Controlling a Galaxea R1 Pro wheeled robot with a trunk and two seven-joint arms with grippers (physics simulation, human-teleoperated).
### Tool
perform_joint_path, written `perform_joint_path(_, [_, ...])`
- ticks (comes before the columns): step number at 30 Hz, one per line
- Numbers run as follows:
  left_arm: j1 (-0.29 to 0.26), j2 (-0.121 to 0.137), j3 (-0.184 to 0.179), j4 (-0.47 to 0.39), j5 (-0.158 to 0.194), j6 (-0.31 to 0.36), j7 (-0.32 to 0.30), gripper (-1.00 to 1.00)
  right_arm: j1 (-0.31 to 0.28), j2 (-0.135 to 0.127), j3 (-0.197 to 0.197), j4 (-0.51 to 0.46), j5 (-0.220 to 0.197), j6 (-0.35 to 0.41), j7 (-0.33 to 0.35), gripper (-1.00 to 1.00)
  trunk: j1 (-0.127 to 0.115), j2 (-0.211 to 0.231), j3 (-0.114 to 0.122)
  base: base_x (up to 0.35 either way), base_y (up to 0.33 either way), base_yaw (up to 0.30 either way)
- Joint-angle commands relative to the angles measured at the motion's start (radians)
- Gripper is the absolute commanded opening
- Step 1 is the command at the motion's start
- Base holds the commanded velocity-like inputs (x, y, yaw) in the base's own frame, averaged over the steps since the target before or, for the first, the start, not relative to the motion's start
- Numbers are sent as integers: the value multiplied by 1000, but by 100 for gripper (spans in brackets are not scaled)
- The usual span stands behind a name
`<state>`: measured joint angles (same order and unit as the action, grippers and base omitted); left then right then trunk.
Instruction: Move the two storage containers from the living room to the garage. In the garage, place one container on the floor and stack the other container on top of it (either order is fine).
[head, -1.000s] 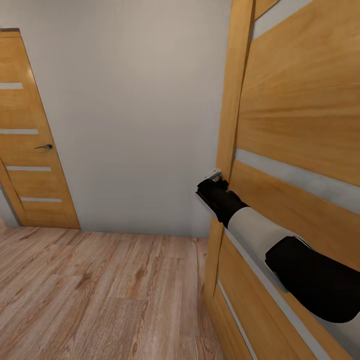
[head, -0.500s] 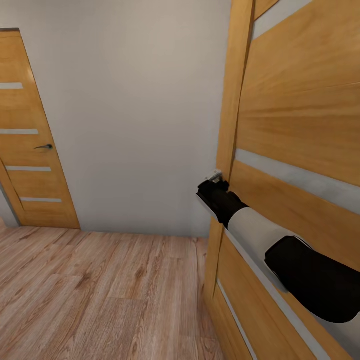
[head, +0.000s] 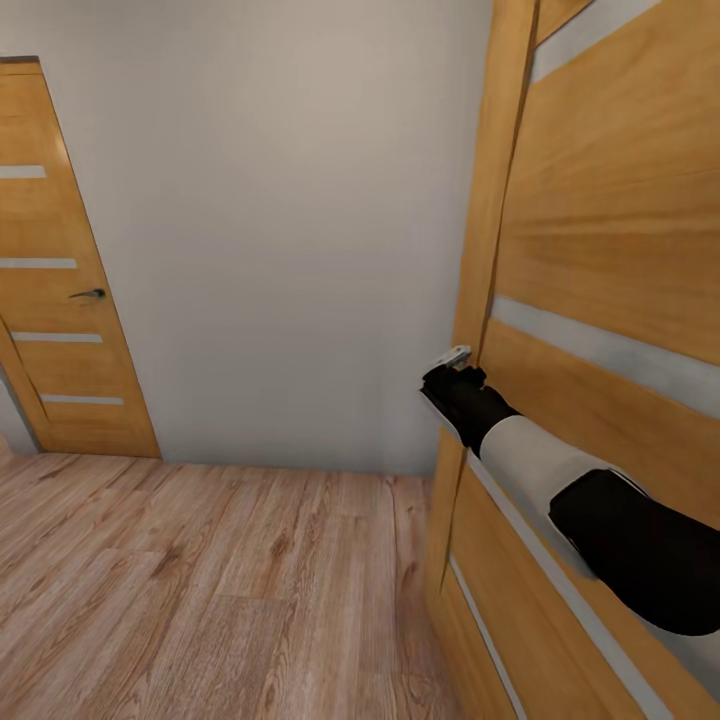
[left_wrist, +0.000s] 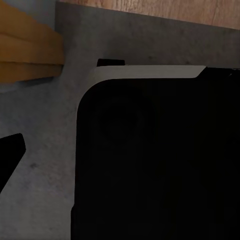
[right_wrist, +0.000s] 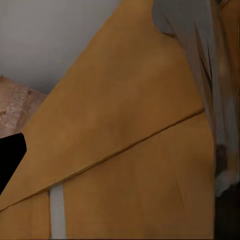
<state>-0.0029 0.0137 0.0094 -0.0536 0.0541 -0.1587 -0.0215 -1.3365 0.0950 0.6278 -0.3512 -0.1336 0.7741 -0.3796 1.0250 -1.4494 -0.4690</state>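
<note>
So we're parked right at the near door (head: 610, 260) with our right arm (head: 560, 480) stretched out along it, the right gripper (head: 458, 358) up by the door's edge. Compared with half a second back, that edge and our arm have slid a bit to the right in the head view while the far door (head: 60, 260) and the wall (head: 280, 220) sit exactly where they were, so we reckon the near door is swinging under our push and the way through is opening up. That's our guess at the current step: getting the door out of the way, with no carrying going on. The two bins aren't anywhere we're looking, so we can't say where they are. Can't tell whether the right gripper is clenched or loose either; it's just a pale sliver at the door edge. The left wrist camera gets grey concrete floor (left_wrist: 45, 150) behind a big black robot part (left_wrist: 155, 160), and the left gripper's state is anyone's guess.
</note>
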Motion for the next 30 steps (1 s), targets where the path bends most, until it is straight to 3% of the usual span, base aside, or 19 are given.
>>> perform_joint_path(1, [0,0,1,0,6,-2,-3,100,-1,-8,7,0,4,8,-8,100,0,-1,-1,0,0,0])
perform_joint_path(12, [0,0,1,0,6,-2,-2,100,-1,-51,7,0,4,8,-8,100,0,-1,-1,0,0,0])
perform_joint_path(22, [0,0,1,0,6,-2,-2,100,-1,-110,7,-1,3,8,-8,100,0,-1,-1,0,0,0])
perform_joint_path(30, [0,0,1,0,6,-2,-2,100,-1,-128,7,-2,2,8,-8,100,0,-1,-1,0,0,0])
